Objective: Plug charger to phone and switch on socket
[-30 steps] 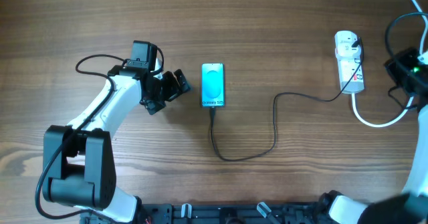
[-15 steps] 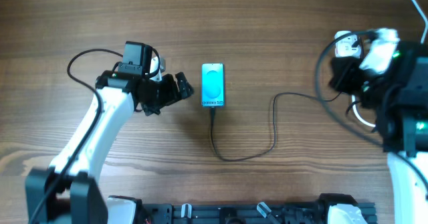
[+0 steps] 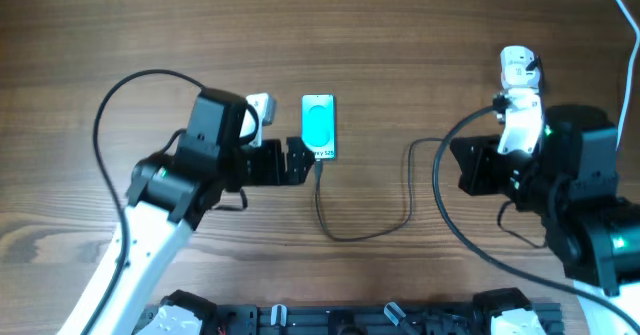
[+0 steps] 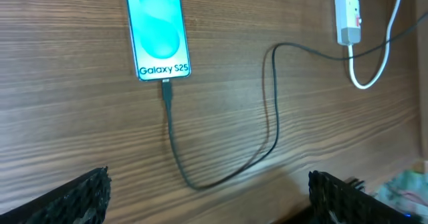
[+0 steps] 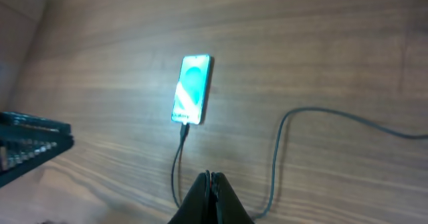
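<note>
Thin black charger cable (image 4: 273, 103) looks seated in turquoise-screened phone (image 4: 158, 30) — go for white power-strip socket (image 3: 518, 75), upper right. Press switch squarely with your right gripper (image 5: 210, 184), pinched shut; left gripper (image 4: 210, 196) gapes empty.

Charger (image 5: 179, 162) in phone (image 5: 192, 89)

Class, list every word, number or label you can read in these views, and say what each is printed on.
"Galaxy S25": white band at the bottom of the phone, sharp in the left wrist view.
Red mark on the socket: too small to read.
</note>
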